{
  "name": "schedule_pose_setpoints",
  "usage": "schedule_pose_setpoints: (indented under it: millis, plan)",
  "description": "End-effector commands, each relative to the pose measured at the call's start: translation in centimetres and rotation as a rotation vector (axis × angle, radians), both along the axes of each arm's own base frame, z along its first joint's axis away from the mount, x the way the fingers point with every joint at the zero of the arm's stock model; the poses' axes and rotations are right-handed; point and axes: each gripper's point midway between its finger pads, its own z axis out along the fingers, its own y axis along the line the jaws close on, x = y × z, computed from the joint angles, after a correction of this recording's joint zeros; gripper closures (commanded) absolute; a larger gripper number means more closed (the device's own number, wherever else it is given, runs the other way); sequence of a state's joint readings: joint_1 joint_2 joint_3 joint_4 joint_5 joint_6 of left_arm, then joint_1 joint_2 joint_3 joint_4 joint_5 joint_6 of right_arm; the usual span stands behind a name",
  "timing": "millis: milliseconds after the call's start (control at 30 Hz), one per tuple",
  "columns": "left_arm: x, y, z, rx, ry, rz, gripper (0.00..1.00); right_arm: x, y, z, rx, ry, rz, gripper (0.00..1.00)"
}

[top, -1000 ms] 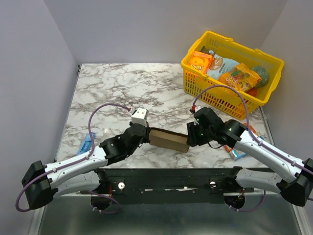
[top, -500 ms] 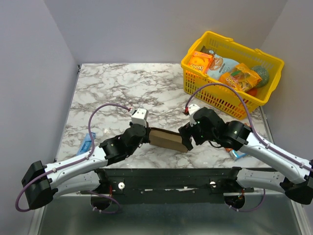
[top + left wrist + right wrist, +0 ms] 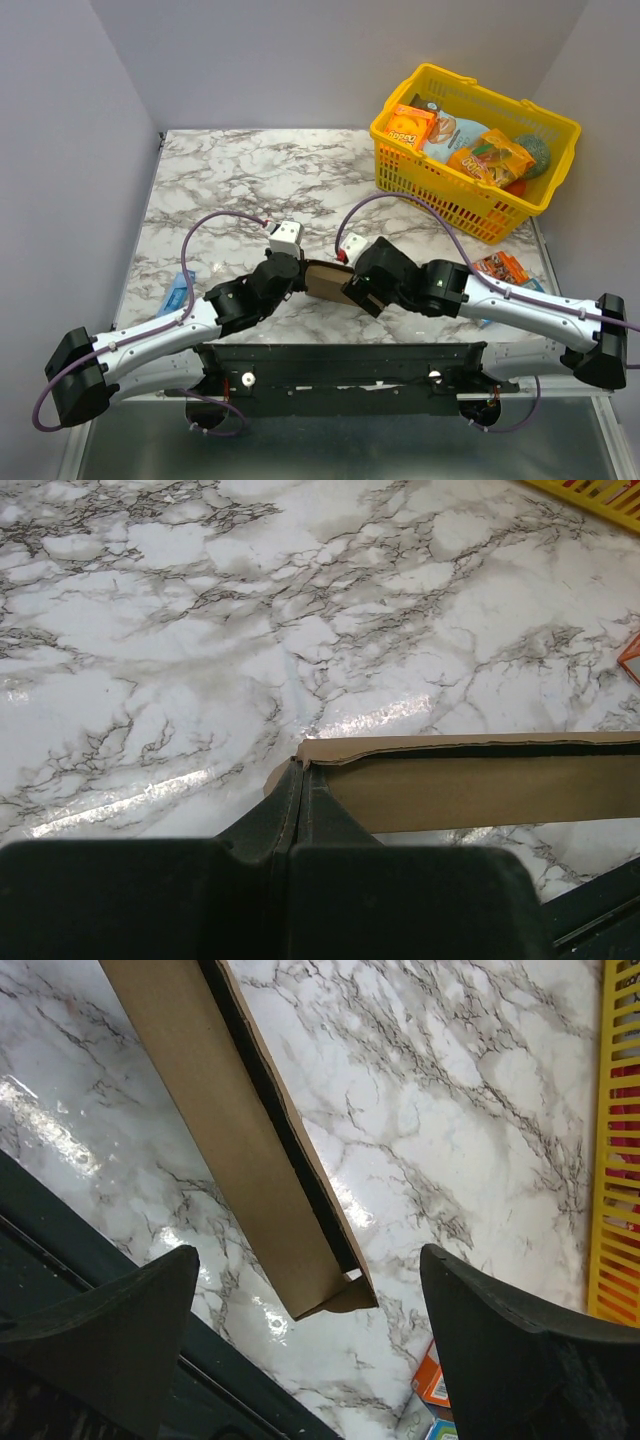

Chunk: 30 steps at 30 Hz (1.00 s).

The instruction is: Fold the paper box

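The paper box [image 3: 326, 281] is a plain brown, flattened long shape near the table's front edge, between my two grippers. My left gripper [image 3: 298, 272] is shut on its left corner; the left wrist view shows the fingers [image 3: 302, 780] pinched on the cardboard edge, with the box [image 3: 470, 785] running off to the right. My right gripper [image 3: 357, 291] is open over the box's right end. In the right wrist view the box [image 3: 230, 1130] ends between the spread fingers of the right gripper [image 3: 307, 1255] without touching them.
A yellow basket [image 3: 450, 205] of snack packets stands at the back right; its wall shows in the right wrist view [image 3: 615, 1160]. An orange snack box [image 3: 497, 267] lies by the right arm. A blue packet [image 3: 178, 292] lies front left. The dark front rail [image 3: 340, 360] is close.
My right arm has swung left along the table, bringing its open gripper from beside the box's right end to over it. The left gripper and the box have stayed put.
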<state>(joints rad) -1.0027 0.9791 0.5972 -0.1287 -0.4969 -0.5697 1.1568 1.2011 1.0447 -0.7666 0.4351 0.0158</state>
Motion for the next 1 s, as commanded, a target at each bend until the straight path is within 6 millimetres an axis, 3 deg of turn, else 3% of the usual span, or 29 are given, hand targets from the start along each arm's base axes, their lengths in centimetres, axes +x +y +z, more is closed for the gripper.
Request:
schedule_pose_setpoints:
  millis: [0, 267, 433, 667, 967]
  plan:
    - [-3.1, 2.5, -6.4, 0.209, 0.179, -0.051, 1.0, 0.1, -0.3, -0.1, -0.021, -0.046, -0.028, 0.06]
    - [-3.2, 2.4, -6.4, 0.207, 0.181, -0.051, 1.0, -1.4, 0.0, -1.7, -0.047, -0.02, -0.071, 0.22]
    - [-3.2, 2.5, -6.4, 0.204, 0.178, -0.051, 1.0, -1.8, -0.9, -2.6, -0.09, -0.021, -0.129, 0.28]
    - [-3.2, 2.5, -6.4, 0.199, 0.181, -0.048, 1.0, -1.7, -2.1, -3.3, -0.086, -0.038, -0.261, 0.47]
    - [-3.2, 2.3, -6.5, 0.198, 0.183, -0.054, 1.0, -1.2, -3.8, -3.0, -0.128, -0.154, -0.414, 0.49]
